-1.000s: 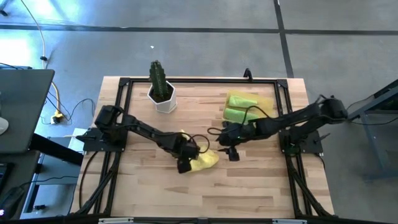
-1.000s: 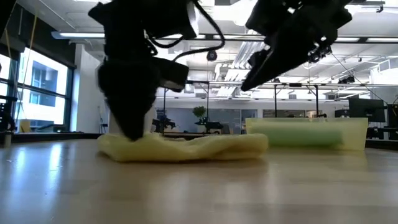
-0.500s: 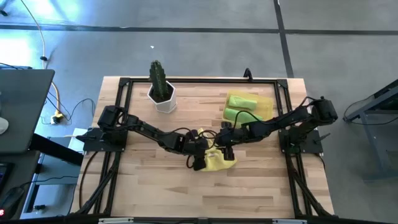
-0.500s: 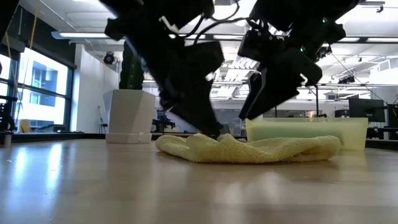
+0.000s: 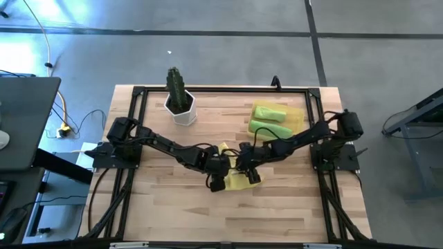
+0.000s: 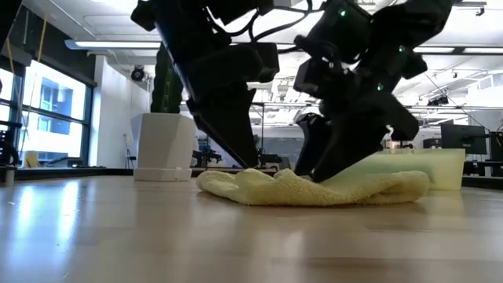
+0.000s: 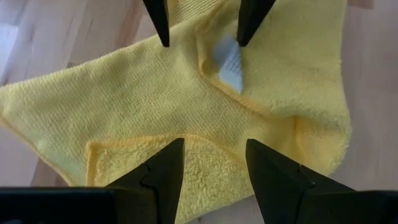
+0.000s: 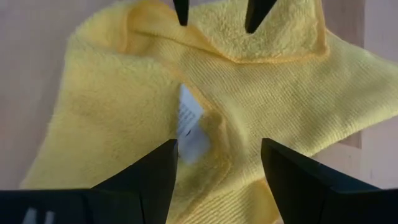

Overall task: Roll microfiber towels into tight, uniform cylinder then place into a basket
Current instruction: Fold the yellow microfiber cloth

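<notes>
Now, from above, the right hand (image 5: 247,166) has swung in from beside the basket (image 5: 299,116) to meet the left hand (image 5: 219,174) over the yellow towel (image 5: 242,180), which has itself been dragged to the right; two green rolls (image 5: 268,119) already lie in the basket, so this is likely the last towel, not yet rolled. In the low view the towel (image 6: 314,189) lies crumpled and low, its long axis running across the picture, one end toward the basket (image 6: 440,167). The left wrist view shows that hand's fingers (image 7: 163,171) apart above a folded corner and white tag (image 7: 230,62). The right wrist view likewise shows spread fingers (image 8: 152,174), gripping nothing.
</notes>
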